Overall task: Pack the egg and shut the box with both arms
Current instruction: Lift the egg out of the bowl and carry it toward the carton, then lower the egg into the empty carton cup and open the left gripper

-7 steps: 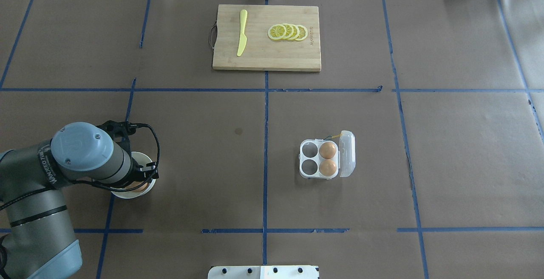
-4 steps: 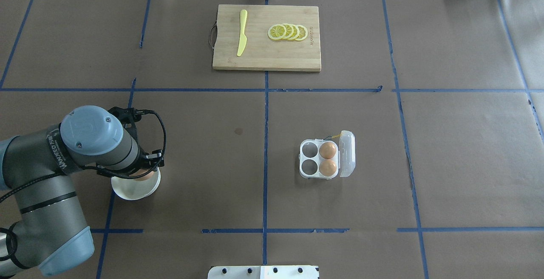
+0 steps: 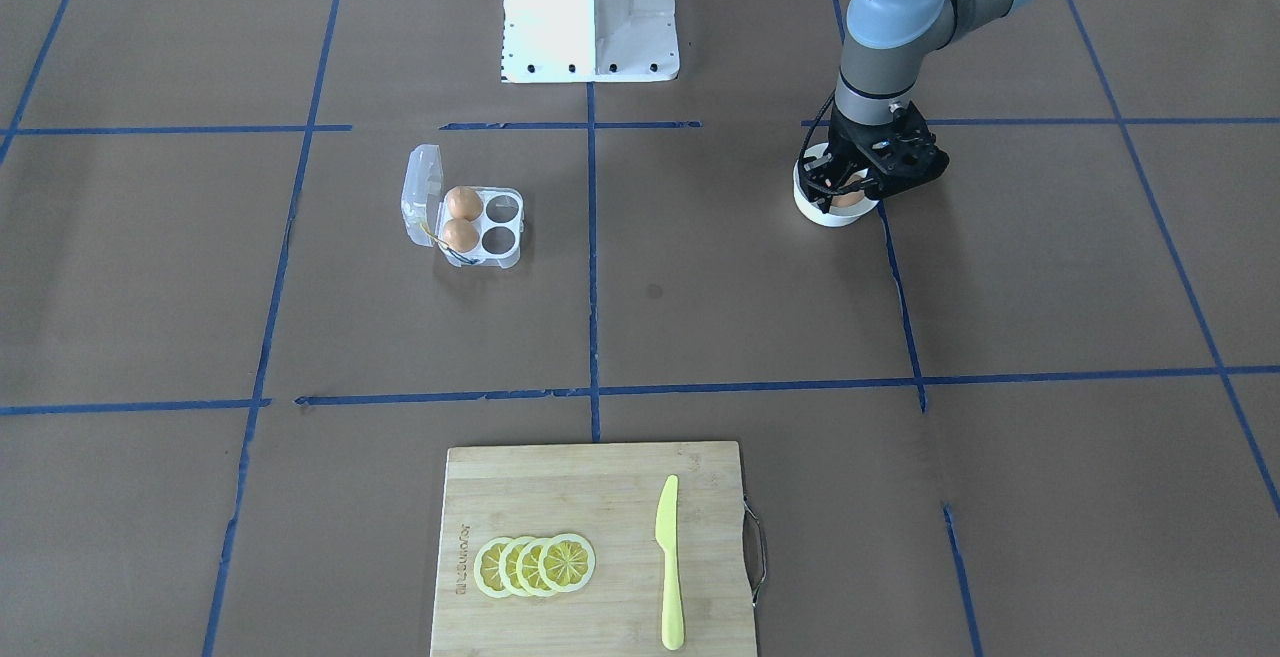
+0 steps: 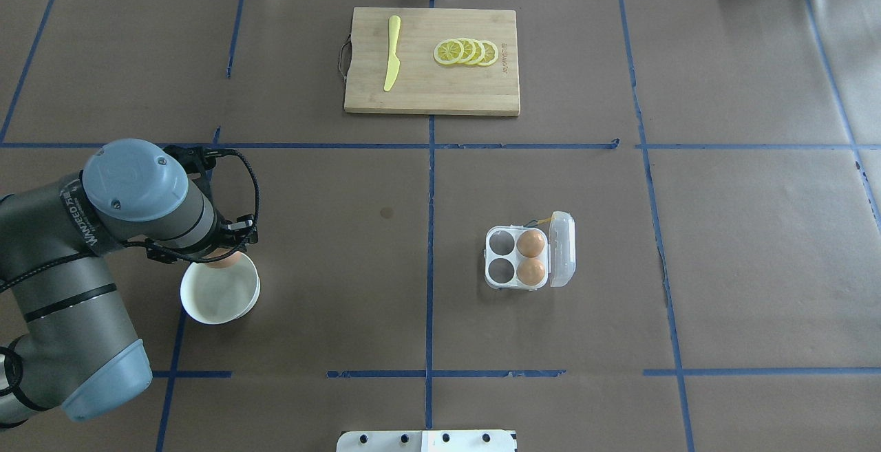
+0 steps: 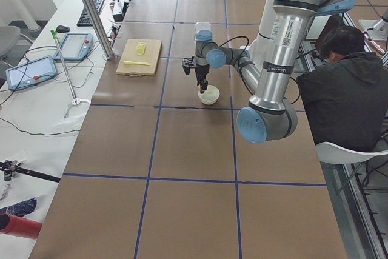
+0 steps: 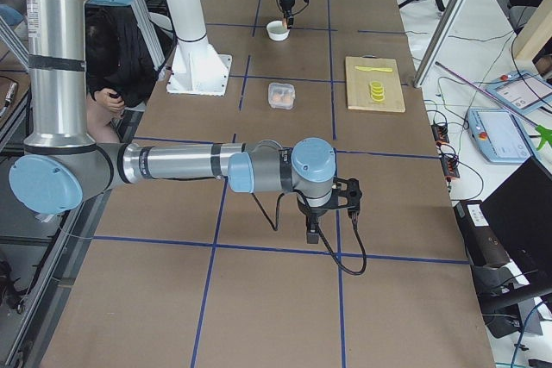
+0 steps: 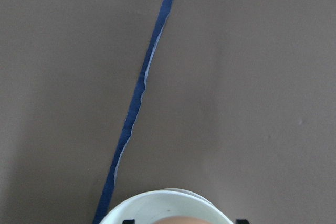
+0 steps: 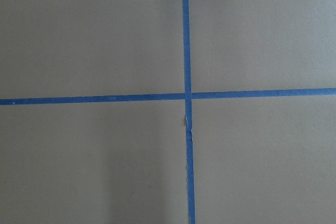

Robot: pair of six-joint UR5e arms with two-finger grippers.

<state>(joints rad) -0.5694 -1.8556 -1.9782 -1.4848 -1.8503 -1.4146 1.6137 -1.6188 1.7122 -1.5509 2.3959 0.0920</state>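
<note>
My left gripper (image 4: pixel 224 254) is shut on a tan-orange egg (image 4: pixel 224 260) and holds it just above the far rim of the white bowl (image 4: pixel 217 298). In the front view the gripper (image 3: pixel 850 189) holds the egg (image 3: pixel 850 199) over the bowl (image 3: pixel 824 214). The left wrist view shows the egg's top (image 7: pixel 181 220) and the bowl's rim (image 7: pixel 157 201). The clear box (image 4: pixel 500 258) lies open mid-table with its lid (image 4: pixel 562 249) folded to the right. Two eggs (image 4: pixel 531 243) (image 4: pixel 531 272) fill its right cups and the left two cups are empty. My right gripper (image 6: pixel 315 232) hangs over bare table, empty, and I cannot tell whether it is open or closed.
A wooden cutting board (image 4: pixel 440 94) lies at the far middle with a yellow knife (image 4: pixel 392 53) and lemon slices (image 4: pixel 466 51) on it. The white pedestal (image 3: pixel 590 7) stands at the robot's edge. A seated person (image 5: pixel 345 89) is beside the table.
My left gripper has risen out of the bowl with the egg and moved toward the table's far side. The bowl's inside now shows and is empty. The box has not moved.
</note>
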